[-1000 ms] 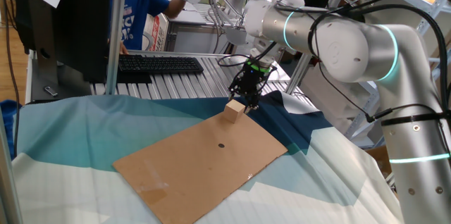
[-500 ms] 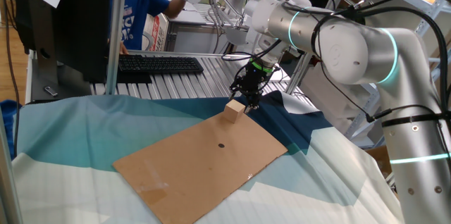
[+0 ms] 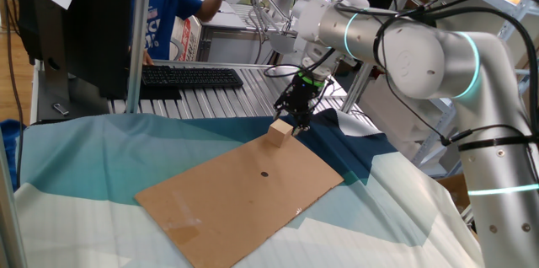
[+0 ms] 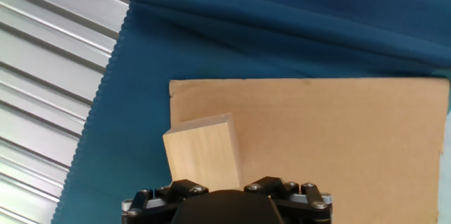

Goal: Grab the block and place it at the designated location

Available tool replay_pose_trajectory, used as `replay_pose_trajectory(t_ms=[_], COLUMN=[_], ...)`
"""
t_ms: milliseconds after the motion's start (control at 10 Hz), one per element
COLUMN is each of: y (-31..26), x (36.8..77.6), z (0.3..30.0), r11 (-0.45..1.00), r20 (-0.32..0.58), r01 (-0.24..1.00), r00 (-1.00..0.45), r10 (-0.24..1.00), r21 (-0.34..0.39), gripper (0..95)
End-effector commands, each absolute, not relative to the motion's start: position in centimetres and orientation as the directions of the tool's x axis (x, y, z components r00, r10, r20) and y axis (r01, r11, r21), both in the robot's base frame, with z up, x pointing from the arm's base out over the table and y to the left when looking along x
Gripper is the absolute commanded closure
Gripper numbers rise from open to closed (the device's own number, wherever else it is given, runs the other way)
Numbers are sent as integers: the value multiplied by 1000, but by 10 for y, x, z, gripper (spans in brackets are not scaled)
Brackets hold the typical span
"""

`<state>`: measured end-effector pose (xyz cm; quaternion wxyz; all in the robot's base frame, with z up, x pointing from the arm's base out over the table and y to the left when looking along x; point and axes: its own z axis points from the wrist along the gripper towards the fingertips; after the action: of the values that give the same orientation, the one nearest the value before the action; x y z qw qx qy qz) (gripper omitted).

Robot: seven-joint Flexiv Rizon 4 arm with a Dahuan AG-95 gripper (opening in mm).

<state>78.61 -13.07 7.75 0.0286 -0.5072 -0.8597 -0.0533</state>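
Hovering low at the far corner of the cardboard sheet (image 3: 244,192), the tool (image 3: 300,123) sits just right of the block (image 3: 280,132), very close to it; contact cannot be told from the fixed view. Block is pale wood, resting on the far corner of the cardboard, slightly rotated against the sheet's edges. Hand view: the block (image 4: 203,155) lies right in front of the tool's black body, its near edge hidden by that body; no fingertips show, so whether the tool is open or closed cannot be told. Cardboard lies flat on a dark blue cloth (image 4: 282,27), which borders the ribbed metal counter (image 4: 42,76) on the left. A small dark spot (image 3: 264,174) marks the cardboard nearer the camera, apart from the block. Light teal cloth (image 3: 84,158) covers the near left area. Keyboard (image 3: 192,77) lies far left on the counter, person in a blue shirt (image 3: 164,11) behind it.
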Motion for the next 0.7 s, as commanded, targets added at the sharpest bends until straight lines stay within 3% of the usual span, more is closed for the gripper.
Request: replay_pose_trajectory(t_ms=[100, 700], y=[-131, -131], x=[789, 789], z=[77, 77], r11=[489, 485], r20=[107, 107], r01=[870, 872], r00=[-492, -489], r10=[864, 866], r21=[60, 61], gripper=[380, 380])
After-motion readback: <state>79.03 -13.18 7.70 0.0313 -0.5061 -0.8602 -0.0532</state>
